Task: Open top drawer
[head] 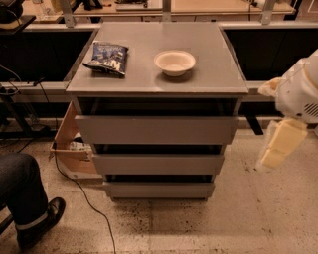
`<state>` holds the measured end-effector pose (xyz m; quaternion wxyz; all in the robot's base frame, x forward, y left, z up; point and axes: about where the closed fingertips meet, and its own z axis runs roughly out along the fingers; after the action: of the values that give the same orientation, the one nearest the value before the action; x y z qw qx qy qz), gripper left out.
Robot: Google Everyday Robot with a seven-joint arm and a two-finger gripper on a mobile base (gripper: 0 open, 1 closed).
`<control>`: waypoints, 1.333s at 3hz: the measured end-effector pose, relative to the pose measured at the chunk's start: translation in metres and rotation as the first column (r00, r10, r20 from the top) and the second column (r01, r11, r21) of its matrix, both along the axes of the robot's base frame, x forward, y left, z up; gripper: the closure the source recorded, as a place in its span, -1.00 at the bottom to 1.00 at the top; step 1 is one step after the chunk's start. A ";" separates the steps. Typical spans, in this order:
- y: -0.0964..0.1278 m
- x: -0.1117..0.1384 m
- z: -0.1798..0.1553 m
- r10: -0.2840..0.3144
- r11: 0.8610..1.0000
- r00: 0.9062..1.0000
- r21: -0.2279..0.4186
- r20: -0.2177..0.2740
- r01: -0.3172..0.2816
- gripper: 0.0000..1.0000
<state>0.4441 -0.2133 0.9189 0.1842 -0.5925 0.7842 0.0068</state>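
Leg: closest to us, bottom left, a dark trouser leg (20, 191) ends in a black shoe (42, 221) planted on the floor.
Floor: speckled floor (238, 223), with a thin black cable (84, 198) snaking across it from the left towards the bottom edge.
Bottom drawer: the lowest drawer (159, 189) on the grey cabinet, with a flat front.
Middle drawer: the middle drawer (158, 163) sits just above it, wider to our eye.
Top drawer: and here is the top drawer (156, 130), a plain grey front right under the tabletop's edge, with a dark gap above it and nothing touching it.
Gripper: the gripper (277, 146) hangs off to the right of the cabinet, pale yellow, pointing down over the floor and well apart from the drawer; we can't make out whether it is released or clenched.
Arm: the white arm (300, 94) comes in from the right edge above it.
Box: a cardboard box (69, 149) rests against the cabinet's left side.
Tabletop: on the grey tabletop (213, 69), a white bowl (174, 62) stands near the middle and a dark blue snack bag (107, 57) lies to its left.
Background: a long workbench (198, 7) runs behind.
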 end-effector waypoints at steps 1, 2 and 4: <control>0.012 0.008 -0.051 0.026 0.998 1.000 0.066 -0.009 -0.025 -1.00; 0.029 0.017 -0.105 0.071 0.990 0.997 0.124 -0.019 -0.068 -1.00; 0.051 0.027 -0.165 0.119 0.977 0.993 0.182 -0.020 -0.113 -1.00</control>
<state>0.4715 -0.1628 0.7539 0.2242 -0.6181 0.7471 0.0976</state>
